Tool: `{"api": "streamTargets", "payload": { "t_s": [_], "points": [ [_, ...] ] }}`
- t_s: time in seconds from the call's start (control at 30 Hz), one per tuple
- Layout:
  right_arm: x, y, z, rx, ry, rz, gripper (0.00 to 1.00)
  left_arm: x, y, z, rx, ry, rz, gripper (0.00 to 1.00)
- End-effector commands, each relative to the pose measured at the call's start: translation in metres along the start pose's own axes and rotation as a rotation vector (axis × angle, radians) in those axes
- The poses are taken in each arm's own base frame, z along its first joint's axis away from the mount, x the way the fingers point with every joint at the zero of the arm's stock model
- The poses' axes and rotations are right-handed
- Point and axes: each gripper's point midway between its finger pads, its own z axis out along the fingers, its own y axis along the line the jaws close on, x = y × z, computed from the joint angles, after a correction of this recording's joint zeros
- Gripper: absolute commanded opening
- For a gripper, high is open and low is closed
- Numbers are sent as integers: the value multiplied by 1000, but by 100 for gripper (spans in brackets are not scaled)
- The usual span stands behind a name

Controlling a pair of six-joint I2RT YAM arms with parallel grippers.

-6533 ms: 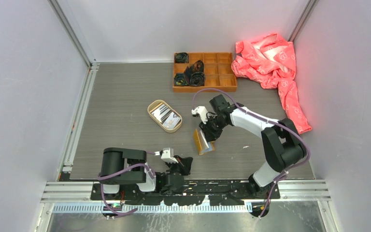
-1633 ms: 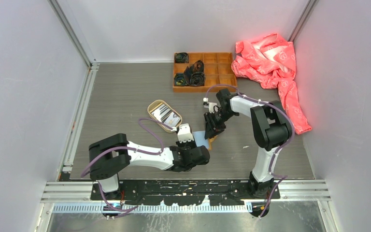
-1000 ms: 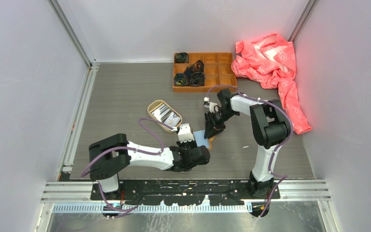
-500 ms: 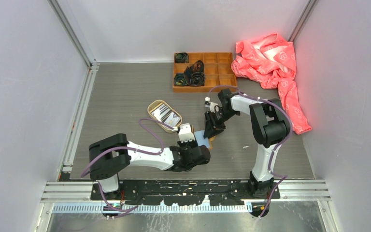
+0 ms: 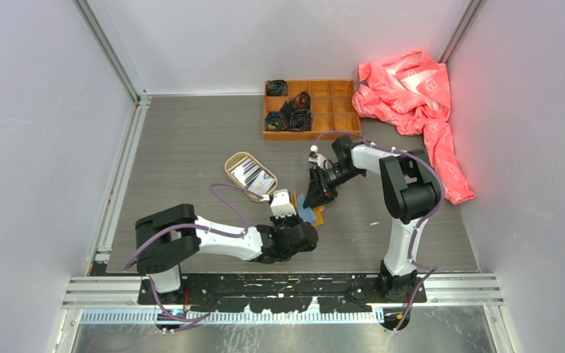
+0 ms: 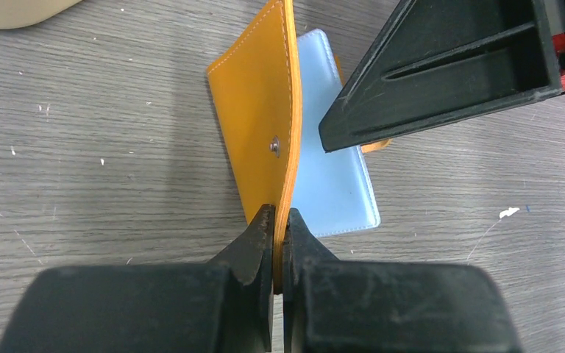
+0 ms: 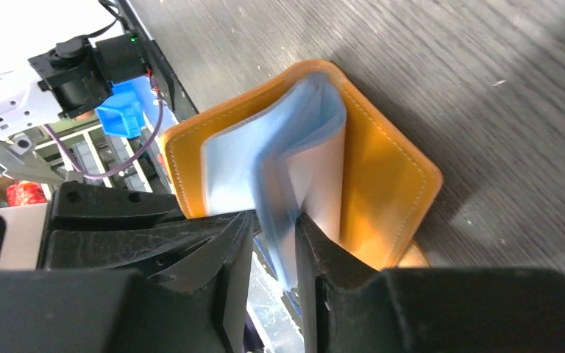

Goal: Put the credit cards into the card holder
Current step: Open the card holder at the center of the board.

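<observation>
On the grey wood-grain table (image 5: 191, 147), the oval tan shallow tray (image 5: 229, 163) holds the white and grey credit cards (image 5: 252, 175), none loaded yet. Near it sits the mustard-orange stitched folding card holder (image 6: 254, 132), spread wider than a moment ago. The left gripper (image 6: 279, 220) clamps its raised cover. The right gripper (image 7: 274, 235) has shifted nearer and pinches the pale blue plastic sleeves (image 7: 294, 140), so a pocket looks nearly ready
</observation>
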Motion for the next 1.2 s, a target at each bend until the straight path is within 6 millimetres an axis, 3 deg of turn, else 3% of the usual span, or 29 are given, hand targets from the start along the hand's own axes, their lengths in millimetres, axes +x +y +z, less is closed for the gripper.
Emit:
{"api": "streamTargets", "payload": {
  "t_s": [0.0,0.1,0.2,0.33,0.5,0.63,0.8,1.0,1.17],
  "points": [
    [-4,14,-4,-35,-18,-38,33,-6,-12,-4,60,-19,-49,0],
    [-8,-13,-6,137,-48,-49,32,-7,-9,-4,69,-28,-64,0],
    [-12,-27,-11,233,-68,-63,22,-6,-2,-4,84,-33,-82,0],
    [-18,-27,-17,276,-111,-106,8,-1,13,-6,104,-31,-116,0],
    [-27,-18,-30,312,-178,-180,1,5,43,-8,79,0,-165,4],
    [-27,-16,-30,335,-172,-219,1,8,58,-6,55,24,-169,30],
    [-24,-21,-26,416,-127,-289,2,10,67,-3,42,78,-161,49],
    [-26,-25,-28,523,-104,-379,15,5,68,-9,119,107,-104,57],
    [-31,-17,-36,607,-125,-474,30,-4,52,-25,310,113,-4,60]
  ]
}}
